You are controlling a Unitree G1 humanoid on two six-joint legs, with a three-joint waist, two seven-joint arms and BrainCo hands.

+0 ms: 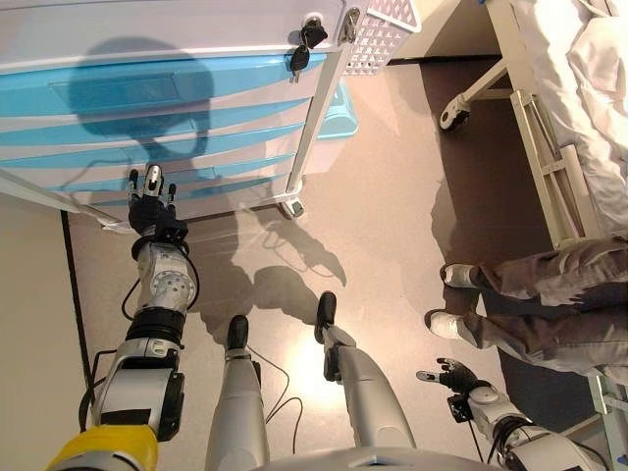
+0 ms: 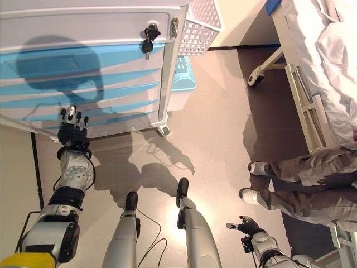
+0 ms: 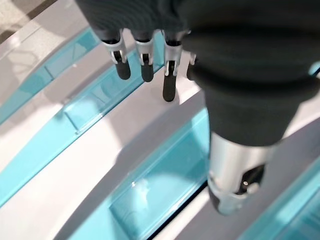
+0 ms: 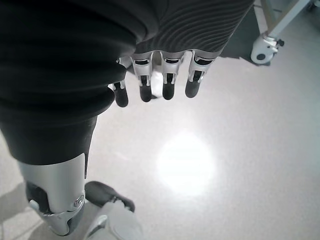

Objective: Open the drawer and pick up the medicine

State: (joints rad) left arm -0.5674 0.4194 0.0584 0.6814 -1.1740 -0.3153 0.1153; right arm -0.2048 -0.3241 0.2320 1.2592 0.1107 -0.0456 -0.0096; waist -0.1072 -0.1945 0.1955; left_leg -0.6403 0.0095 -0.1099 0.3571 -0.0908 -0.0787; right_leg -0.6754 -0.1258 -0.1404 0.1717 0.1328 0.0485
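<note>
A white medical cart (image 1: 147, 29) with several light-blue drawer fronts (image 1: 118, 93) stands at the upper left, all drawers closed. My left hand (image 1: 150, 201) is raised in front of the lower drawers, fingers straight and open, close to the fronts; its wrist view shows the fingertips (image 3: 145, 70) just off a blue drawer front (image 3: 165, 185). My right hand (image 1: 449, 376) hangs low at the lower right, open and empty, over the floor (image 4: 210, 165). No medicine shows in any view.
Keys (image 1: 304, 44) hang from the cart's lock. A white perforated basket (image 1: 378, 34) hangs on the cart's side. A bed (image 1: 579, 118) with a castor (image 1: 453, 113) stands at the right. A person's legs and shoes (image 1: 461, 294) are beside it.
</note>
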